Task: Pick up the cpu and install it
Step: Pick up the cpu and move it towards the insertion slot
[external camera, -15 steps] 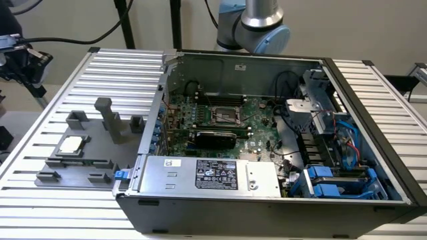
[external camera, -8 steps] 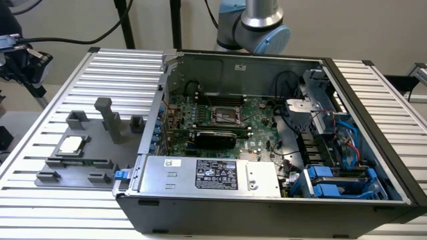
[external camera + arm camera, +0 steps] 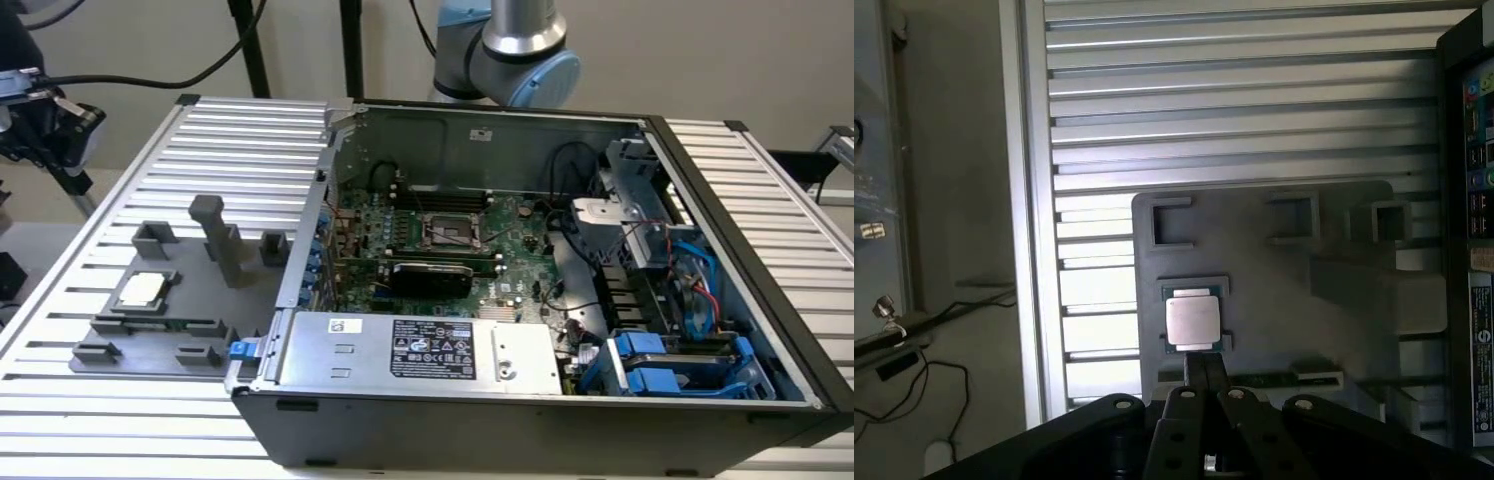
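Note:
The cpu (image 3: 143, 290) (image 3: 1192, 320), a small square chip with a pale silver top, lies flat in a recess of the grey plastic tray (image 3: 200, 300) (image 3: 1284, 300), on the ribbed table beside the open computer case. In the wrist view my gripper (image 3: 1204, 368) hangs above the tray. Its dark fingers are pressed together with nothing between them. Their tips line up with the near edge of the cpu. The dark square socket (image 3: 447, 228) with its metal frame sits on the motherboard inside the case.
The open case (image 3: 534, 400) fills the exterior view's middle and right, with a power supply (image 3: 427, 350), cables and blue drive bays. Upright grey blocks (image 3: 214, 235) stand on the tray. Dark equipment with cables (image 3: 34, 110) hangs at the exterior view's upper left. The arm's joint (image 3: 521, 50) rises behind the case.

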`<move>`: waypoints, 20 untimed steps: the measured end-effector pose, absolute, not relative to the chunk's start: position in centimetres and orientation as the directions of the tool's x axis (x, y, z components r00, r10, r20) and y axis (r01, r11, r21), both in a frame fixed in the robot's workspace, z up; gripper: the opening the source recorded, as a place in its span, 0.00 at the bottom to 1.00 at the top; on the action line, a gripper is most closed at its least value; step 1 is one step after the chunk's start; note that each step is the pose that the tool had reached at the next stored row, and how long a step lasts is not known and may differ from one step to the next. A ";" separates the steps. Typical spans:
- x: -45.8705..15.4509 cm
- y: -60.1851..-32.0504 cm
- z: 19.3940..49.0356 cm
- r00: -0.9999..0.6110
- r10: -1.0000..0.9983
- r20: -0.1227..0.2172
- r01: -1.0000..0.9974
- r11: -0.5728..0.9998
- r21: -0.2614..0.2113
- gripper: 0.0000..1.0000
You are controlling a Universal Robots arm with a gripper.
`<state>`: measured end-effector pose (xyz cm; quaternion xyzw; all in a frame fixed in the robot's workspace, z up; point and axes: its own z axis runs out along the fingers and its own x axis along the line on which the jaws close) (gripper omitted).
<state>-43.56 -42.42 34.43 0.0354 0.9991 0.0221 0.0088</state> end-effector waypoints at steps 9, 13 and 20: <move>-43.6 -42.4 34.4 -0.997 0.071 -0.016 0.070 0.997 0.045 0.42; -43.6 -42.4 34.4 -0.997 0.071 -0.014 0.070 0.997 0.044 0.53; -43.0 -42.7 33.4 -0.997 0.071 -0.009 0.071 0.997 0.044 0.71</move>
